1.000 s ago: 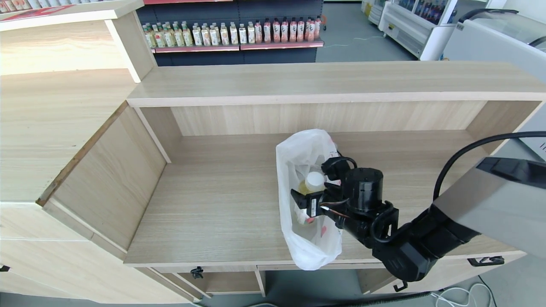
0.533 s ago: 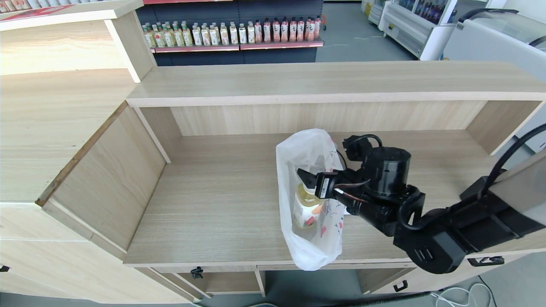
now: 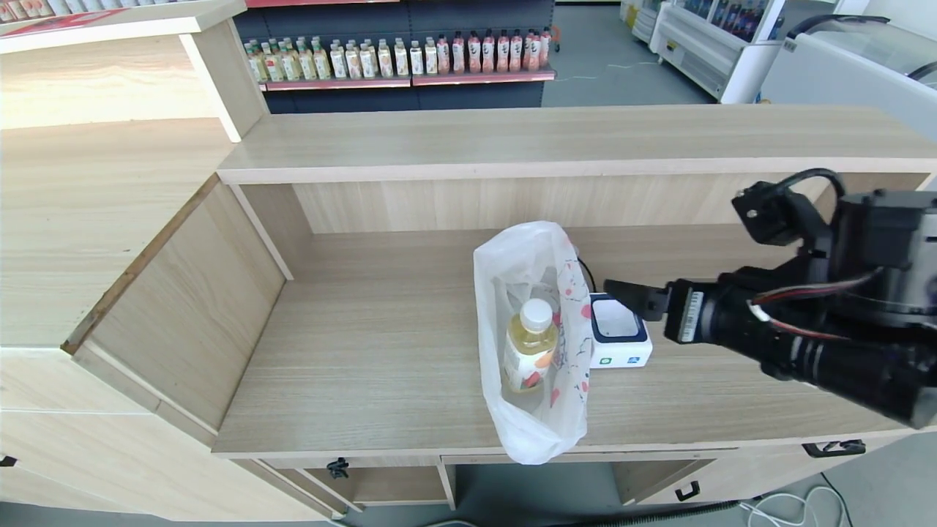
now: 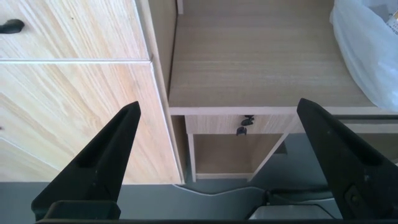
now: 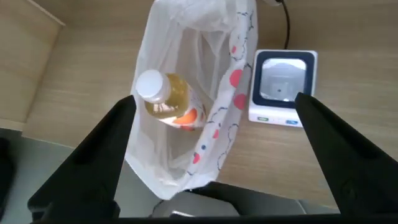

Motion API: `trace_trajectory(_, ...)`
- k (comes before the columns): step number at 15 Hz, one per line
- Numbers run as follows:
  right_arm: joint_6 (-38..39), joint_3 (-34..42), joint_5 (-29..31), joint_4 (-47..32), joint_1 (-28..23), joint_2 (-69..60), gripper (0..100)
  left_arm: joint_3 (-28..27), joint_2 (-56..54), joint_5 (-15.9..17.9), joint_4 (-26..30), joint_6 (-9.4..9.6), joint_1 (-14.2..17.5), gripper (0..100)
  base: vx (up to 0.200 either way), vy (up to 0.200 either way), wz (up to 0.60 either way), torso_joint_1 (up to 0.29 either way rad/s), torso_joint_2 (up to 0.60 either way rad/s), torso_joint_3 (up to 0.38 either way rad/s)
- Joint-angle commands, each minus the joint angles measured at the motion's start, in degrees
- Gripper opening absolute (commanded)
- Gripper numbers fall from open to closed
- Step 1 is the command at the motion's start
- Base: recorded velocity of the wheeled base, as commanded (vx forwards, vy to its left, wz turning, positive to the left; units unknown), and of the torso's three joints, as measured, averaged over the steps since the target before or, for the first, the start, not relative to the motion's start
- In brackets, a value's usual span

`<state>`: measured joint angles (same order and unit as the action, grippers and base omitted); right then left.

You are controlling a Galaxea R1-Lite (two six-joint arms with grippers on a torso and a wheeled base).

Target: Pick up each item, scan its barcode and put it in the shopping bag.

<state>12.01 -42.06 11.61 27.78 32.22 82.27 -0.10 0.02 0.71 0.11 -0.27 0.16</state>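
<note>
Shop checkout area, floor grey; a rack of drink bottles (image 3: 402, 58) lines the far aisle, white glass-topped freezer cabinets (image 3: 725, 44) stand at far right.

Table (image 3: 381, 351): pale wood-grain laminate, matt, flat top recessed before a raised back ledge and boxed by side panels of the same board.

Shopping bag (image 3: 512, 252): thin, translucent white plastic film, crinkled, printed with red spots and fine line work. It stands on the table with its mouth gaping upward and its base slumping over the near edge.

Bottle (image 3: 530, 344): clear plastic, rounded shoulders, white ribbed screw cap, pale yellow liquid, wrap label with orange patches. It stands upright inside the shopping bag.

Scanner (image 3: 618, 333): small white box with rounded corners and a pale glossy window in a navy frame, black cable trailing behind. It sits on the table just beside the bag, on the robot's right.

Right pincer (image 5: 214, 102): black, wedge-shaped fingers spread wide, holding nothing; it hangs above the table to the right of the scanner.

Left pincer (image 4: 219, 104): same black tapered fingers, spread apart and empty, before the table's near edge and cabinet front.
</note>
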Motion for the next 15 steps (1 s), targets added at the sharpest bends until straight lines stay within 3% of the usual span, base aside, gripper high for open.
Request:
trace_trajectory(1,-8.2,7.8,0.3,-15.0,-12.1,-22.4,100,0.0,0.0,0.0,0.0,-0.08,0.0,100,0.0,0.0,0.0,0.0,0.0,0.0)
trace_trajectory(2,-9.5,8.2,0.3,-16.5,-14.6,-24.0,100,0.0,0.0,0.0,0.0,-0.08,0.0,100,0.0,-0.2,0.0,0.007,0.0,0.007)
trace_trajectory(3,-11.0,9.5,0.1,-19.3,-20.9,-28.1,100,0.0,0.0,0.0,0.0,0.0,0.0,100,0.0,-0.2,0.0,-0.002,0.0,0.002)
trace_trajectory(5,-11.3,10.1,0.1,-23.0,-24.4,-31.9,100,0.0,0.0,0.0,0.0,0.0,0.0,100,0.0,-0.2,0.0,-0.002,0.0,0.002)
trace_trajectory(7,-11.2,9.9,0.1,-26.7,-25.2,-34.1,100,0.0,0.0,0.0,0.0,0.0,0.0,100,0.0,-0.2,0.0,-0.005,0.0,0.009)
trace_trajectory(13,-11.2,10.1,0.1,-27.7,-26.2,-34.6,100,0.0,0.0,-0.2,0.1,0.62,0.0,100,0.0,-0.2,0.0,0.002,0.0,0.002)
trace_trajectory(15,-11.4,10.1,0.2,-32.1,-27.7,-35.8,100,0.0,0.0,-0.2,0.1,0.71,0.0,100,0.0,-0.2,0.0,0.0,0.0,0.002)
